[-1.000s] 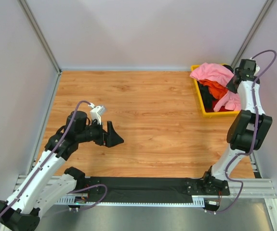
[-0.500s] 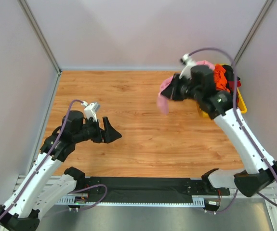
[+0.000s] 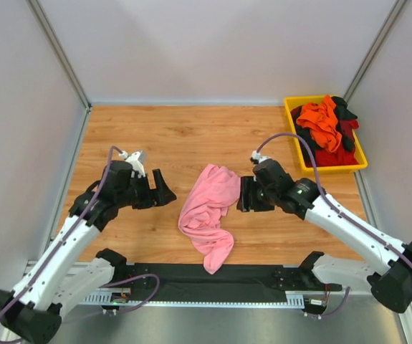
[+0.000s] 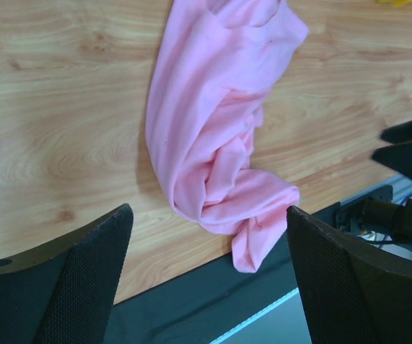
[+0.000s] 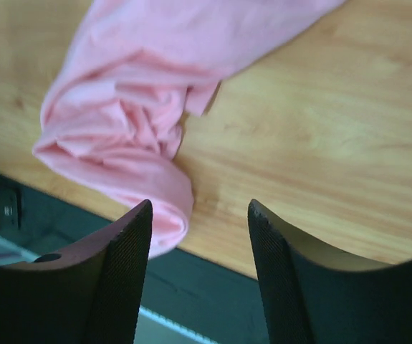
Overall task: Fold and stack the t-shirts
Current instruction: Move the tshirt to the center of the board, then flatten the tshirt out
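A light pink t-shirt (image 3: 209,212) lies crumpled in a long heap on the wooden table, its lower end over the black strip at the near edge; it also shows in the left wrist view (image 4: 216,136) and the right wrist view (image 5: 141,107). My right gripper (image 3: 243,194) hovers just right of the shirt, open, with nothing between its fingers. My left gripper (image 3: 164,192) is open and empty to the shirt's left. More t-shirts, orange (image 3: 321,120), red and black, are piled in the yellow bin (image 3: 296,134).
The yellow bin stands at the back right corner against the right wall. Grey walls close in the table on three sides. A black strip (image 3: 213,281) and metal rail run along the near edge between the arm bases.
My right arm swung from the bin to the table's middle carrying the pink shirt, then opened and let it drop onto the wood. My left gripper shifted slightly.
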Tool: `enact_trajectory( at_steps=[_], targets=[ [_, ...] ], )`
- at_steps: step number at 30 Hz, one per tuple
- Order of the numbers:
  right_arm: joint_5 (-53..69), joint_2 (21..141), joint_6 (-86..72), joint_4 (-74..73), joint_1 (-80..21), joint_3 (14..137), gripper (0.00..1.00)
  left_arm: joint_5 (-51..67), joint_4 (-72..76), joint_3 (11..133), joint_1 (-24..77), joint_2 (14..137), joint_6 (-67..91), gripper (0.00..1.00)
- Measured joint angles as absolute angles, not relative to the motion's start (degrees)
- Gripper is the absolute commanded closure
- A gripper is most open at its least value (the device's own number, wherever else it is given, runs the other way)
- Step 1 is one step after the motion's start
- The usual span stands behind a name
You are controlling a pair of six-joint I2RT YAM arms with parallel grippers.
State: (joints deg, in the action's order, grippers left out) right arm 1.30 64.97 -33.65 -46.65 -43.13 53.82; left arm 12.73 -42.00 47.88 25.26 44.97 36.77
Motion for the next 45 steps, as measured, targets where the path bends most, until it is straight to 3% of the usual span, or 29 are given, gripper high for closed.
enact_trajectory(
  at_steps=[4,9,16,23,25,26,28,29,33,37,45],
  targets=[
    [-4.93,65.21,-33.12,-43.35,-37.87,55.96,0.44,13.5,-38.06,47.51,24.71,55.79,37.26,0.13],
    [-5.39,78.52,-33.23,-34.79,-28.73,55.99,0.45,18.11,-30.7,46.65,24.64,70.0,37.19,0.21],
    [-1.89,94.45,-32.05,-25.69,-28.01,57.41,0.46,20.84,-25.43,46.17,24.64,81.28,37.08,0.25],
    [-0.75,99.29,-30.83,-20.47,-27.09,57.52,0.5,23.81,-20.05,46.17,24.82,89.01,37.01,0.36],
    [-0.62,99.48,-29.91,-19.22,-26.85,57.54,0.57,24.86,-18.68,46.17,25.02,91.77,37.26,0.45],
    [-0.4,99.68,-29.39,-18.87,-26.79,57.56,0.61,26.37,-18.24,46.46,25.04,93.03,37.52,0.65],
    [0.45,99.94,-28.45,-18.41,-26.5,57.58,0.9,27.22,-17.32,47.46,25.45,94.87,37.78,0.84],
    [0.78,99.96,-27.68,-18.37,-26.33,57.65,1.0,27.38,-17.04,47.92,25.54,95.61,37.58,1.0],
    [1.08,99.79,-26.15,-21.98,-25.47,60.82,1.0,25.43,-21.1,52.51,25.89,97.01,36.77,1.0],
    [-1.19,96.33,-24.99,-32.01,-25.28,71.57,1.0,18.55,-31.68,64.51,26.0,95.13,34.92,1.0],
    [-4.05,73.49,-25.39,-42.5,-28.47,81.71,1.0,6.39,-42.11,80.01,26.0,76.55,32.42,1.0]
  ],
)
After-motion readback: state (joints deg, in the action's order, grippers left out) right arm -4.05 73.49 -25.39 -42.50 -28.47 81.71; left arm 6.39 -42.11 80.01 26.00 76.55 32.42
